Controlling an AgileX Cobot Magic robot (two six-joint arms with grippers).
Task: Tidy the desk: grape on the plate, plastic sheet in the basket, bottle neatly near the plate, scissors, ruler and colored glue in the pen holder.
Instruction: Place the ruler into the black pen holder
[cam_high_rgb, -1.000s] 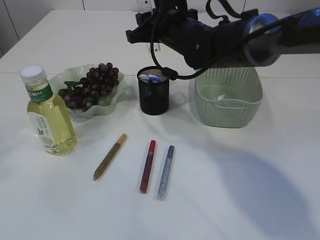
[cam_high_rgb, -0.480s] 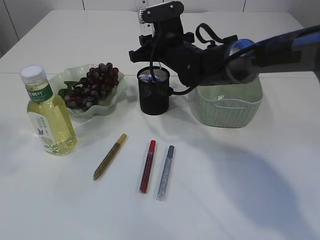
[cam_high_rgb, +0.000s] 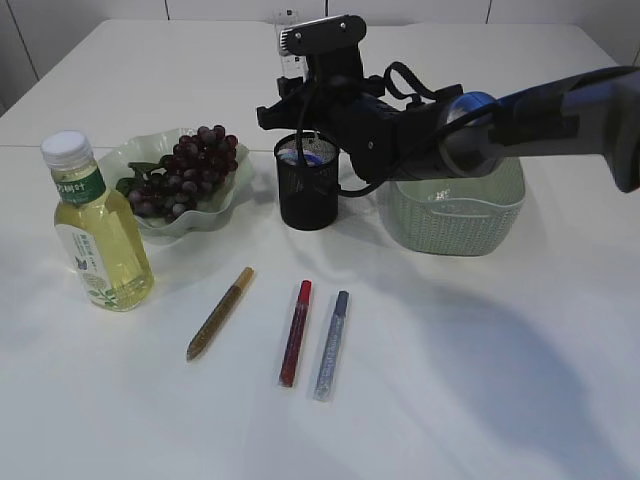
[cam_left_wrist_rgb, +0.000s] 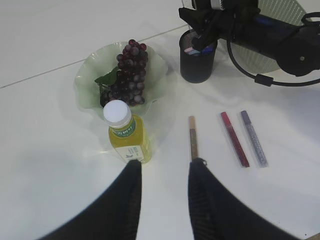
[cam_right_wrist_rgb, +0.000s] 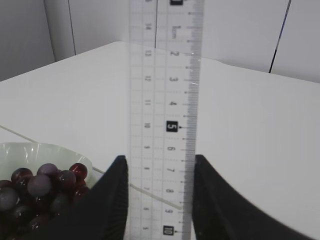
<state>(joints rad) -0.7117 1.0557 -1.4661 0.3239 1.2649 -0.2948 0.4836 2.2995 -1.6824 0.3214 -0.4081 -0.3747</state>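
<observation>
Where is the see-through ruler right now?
The ruler stands upright between the right gripper fingers, above the black pen holder, with the grape plate to its left in the exterior view.

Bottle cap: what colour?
White cap on the bottle; clearest in the left wrist view.

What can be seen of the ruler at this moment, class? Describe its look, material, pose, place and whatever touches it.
The ruler is a clear, seemingly plastic strip printed with black numbers and fine scale marks. It stands upright, clamped between the two dark fingers of the right gripper, which press on its long edges. In the exterior view it rises above the black mesh pen holder, its lower end hidden behind the gripper, so whether it touches the holder cannot be told.
</observation>
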